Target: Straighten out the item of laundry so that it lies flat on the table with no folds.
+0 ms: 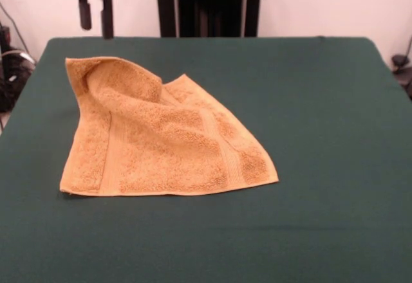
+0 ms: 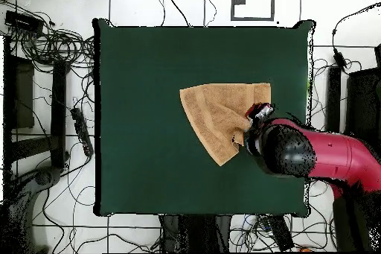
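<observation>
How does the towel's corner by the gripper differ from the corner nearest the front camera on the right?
On the towel, the corner by the gripper is folded over and humped, while the near right corner lies flat on the table. The folded corner hides its edge; the flat one shows a border band. Both are the same orange-tan terry, and the open gripper touches neither.

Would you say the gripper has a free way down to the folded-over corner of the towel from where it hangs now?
Probably yes. The gripper hangs open above the back left part of the towel, near its folded-over corner, and nothing stands between them.
</observation>
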Motion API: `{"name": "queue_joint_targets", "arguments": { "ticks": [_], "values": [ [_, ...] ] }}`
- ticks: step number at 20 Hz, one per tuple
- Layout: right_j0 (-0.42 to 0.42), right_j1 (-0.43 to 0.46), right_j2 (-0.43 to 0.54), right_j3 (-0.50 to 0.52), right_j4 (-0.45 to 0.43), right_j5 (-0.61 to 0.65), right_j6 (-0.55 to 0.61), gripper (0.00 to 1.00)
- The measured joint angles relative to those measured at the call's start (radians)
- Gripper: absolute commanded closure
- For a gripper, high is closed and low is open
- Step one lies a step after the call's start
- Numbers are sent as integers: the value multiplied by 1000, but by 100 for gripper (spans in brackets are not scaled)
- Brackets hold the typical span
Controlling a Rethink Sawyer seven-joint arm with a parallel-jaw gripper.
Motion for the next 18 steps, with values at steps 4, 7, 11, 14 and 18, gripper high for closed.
{"name": "queue_joint_targets", "arguments": {
  "ticks": [4,7,11,14,18],
  "values": [
    [60,-29,-28,0,16,0,0,0],
    [120,-31,-65,1,33,0,0,0],
    [213,-19,-125,1,69,-17,0,0],
    [249,-4,-150,1,90,-41,0,0],
    [303,42,-197,1,135,-120,0,0]
  ]
}}
